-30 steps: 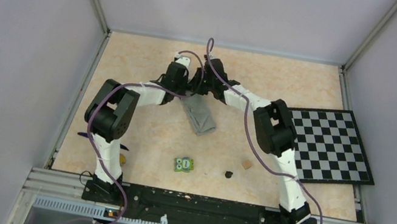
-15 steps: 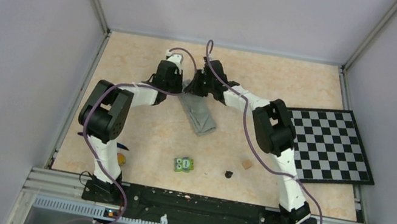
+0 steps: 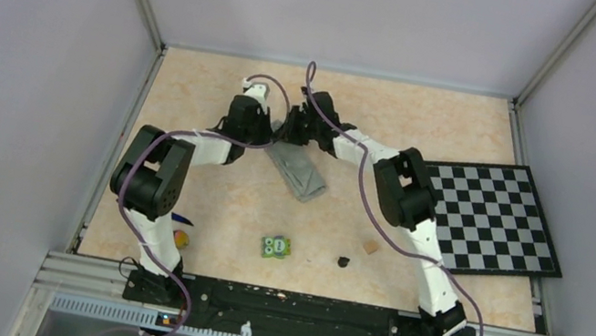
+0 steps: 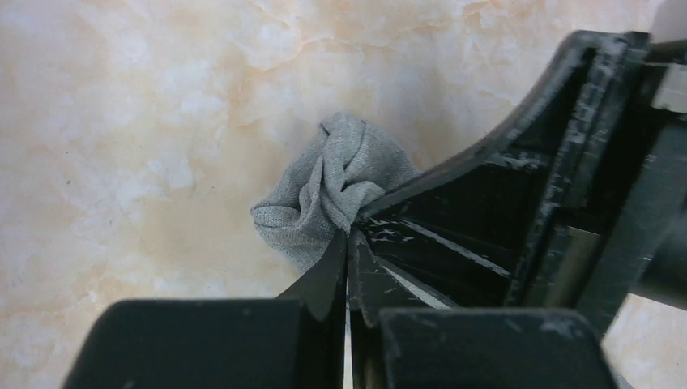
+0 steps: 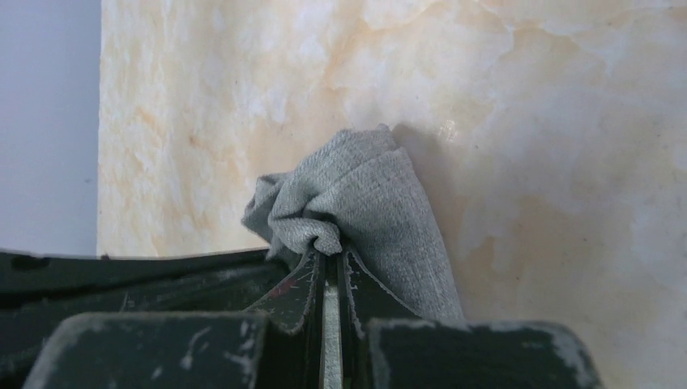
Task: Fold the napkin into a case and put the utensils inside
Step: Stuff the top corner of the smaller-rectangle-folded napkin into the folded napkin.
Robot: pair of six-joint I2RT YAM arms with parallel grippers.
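Currently you have the napkin (image 3: 300,176) folded down to a narrow grey strip. It lies on the bench (image 3: 196,95) well to the left of the checkerboard mat (image 3: 494,216), clear of it. The strip runs on a slant. One end lies flat, about level with the mat's middle. The other end, farther left and level with the mat's far edge, is lifted and bunched.

Your left gripper (image 4: 348,235) has its jaws together, clamped on the napkin; the cloth puckers tightly at the tips, and a rounded fold bulges beyond them. Your right gripper (image 5: 328,255) also has its jaws together, clamped on the napkin; a small rolled lip sits over the tips, and a smooth flap falls away to one side. Both grip the same bunched end, nose to nose.

The cloth is plain grey, fine weave, no pattern.

Of the utensils, only a yellow-orange head (image 3: 182,238) and a blue, pointed end show, far left of the mat, partly hidden by the left arm (image 3: 151,184). The green owl-faced block (image 3: 276,246) lies left of the mat's near corner. The tan cube (image 3: 370,246) is closer to the mat.
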